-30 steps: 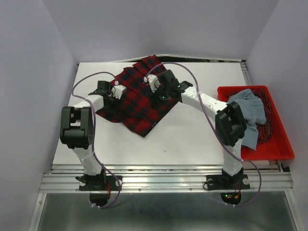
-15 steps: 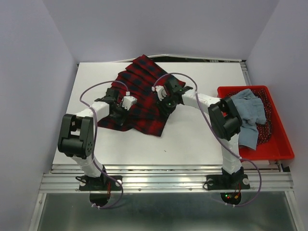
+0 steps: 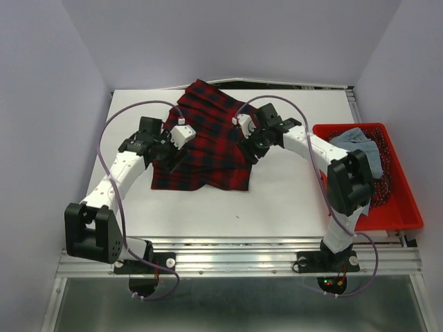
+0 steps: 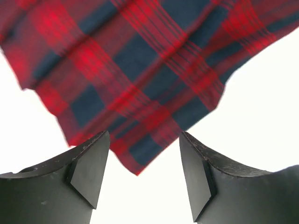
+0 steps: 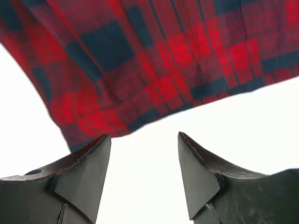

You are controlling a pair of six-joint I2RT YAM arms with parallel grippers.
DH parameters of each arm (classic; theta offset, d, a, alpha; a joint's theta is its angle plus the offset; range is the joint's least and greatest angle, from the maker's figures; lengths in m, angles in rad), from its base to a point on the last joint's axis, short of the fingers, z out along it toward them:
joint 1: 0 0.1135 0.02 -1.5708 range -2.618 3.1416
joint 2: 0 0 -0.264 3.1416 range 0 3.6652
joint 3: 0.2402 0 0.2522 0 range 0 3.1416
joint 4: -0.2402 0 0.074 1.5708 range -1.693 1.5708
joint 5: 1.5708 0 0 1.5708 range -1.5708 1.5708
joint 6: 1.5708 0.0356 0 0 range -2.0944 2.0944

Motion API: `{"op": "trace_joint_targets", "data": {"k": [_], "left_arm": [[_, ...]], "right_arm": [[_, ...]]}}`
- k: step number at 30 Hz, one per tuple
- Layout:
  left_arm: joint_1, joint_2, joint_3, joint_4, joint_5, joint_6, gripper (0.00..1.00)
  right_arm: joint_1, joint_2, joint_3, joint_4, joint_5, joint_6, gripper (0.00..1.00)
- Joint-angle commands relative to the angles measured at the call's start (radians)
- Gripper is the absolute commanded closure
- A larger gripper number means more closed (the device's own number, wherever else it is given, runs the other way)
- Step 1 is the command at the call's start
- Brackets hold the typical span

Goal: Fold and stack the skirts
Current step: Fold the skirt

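Note:
The red-and-navy plaid skirt [image 3: 208, 142] lies spread on the white table, its near hem running roughly straight. My left gripper [image 3: 169, 158] hovers over the skirt's left part, jaws open. In the left wrist view a corner of the plaid skirt [image 4: 140, 70] dips between the open fingers [image 4: 91, 168] of the left gripper [image 4: 145, 175] without being pinched. My right gripper [image 3: 250, 151] is open at the skirt's right edge. Seen from the right wrist, the plaid skirt [image 5: 154, 60] ends just ahead of the right gripper [image 5: 145, 175], bare table between its fingers. The light blue-grey skirt [image 3: 360, 155] lies crumpled in the basket.
A red plastic basket [image 3: 408, 211] stands at the table's right edge beside the right arm. Purple cables loop over both arms. The table's back edge meets the wall just behind the plaid skirt.
The plaid skirt has been pulled round and laid out flatter, its hem now facing the near edge. The right gripper has shifted outward to its side, and the left jaws have opened.

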Motion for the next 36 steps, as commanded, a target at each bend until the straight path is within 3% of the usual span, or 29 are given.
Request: {"op": "trace_joint_targets", "data": {"k": [1,8,14,18,26,31,36], "left_arm": [[0.002,0.052,0.049,0.053,-0.077,0.049,0.30],[0.002,0.303,0.194,0.236,-0.165,-0.045,0.40],[-0.010,0.456,0.227,0.133,-0.125,0.021,0.56],[-0.084,0.408,0.112,0.026,-0.025,0.113,0.59],[-0.250,0.243,-0.017,-0.124,0.091,0.133,0.65],[-0.296,0.164,0.064,-0.250,0.198,0.152,0.62],[-0.297,0.118,0.269,-0.355,0.312,0.127,0.49]], "right_arm": [[0.009,-0.015,0.065,0.009,-0.093,0.049,0.36],[0.018,0.178,0.174,0.122,-0.072,0.167,0.38],[0.018,0.235,0.099,0.081,-0.020,0.042,0.42],[0.018,0.169,-0.092,0.096,0.003,-0.060,0.42],[0.018,0.039,-0.238,0.009,0.029,-0.279,0.43],[0.018,-0.109,-0.326,-0.065,0.011,-0.415,0.44],[0.018,-0.199,-0.344,-0.095,0.014,-0.518,0.44]]}}
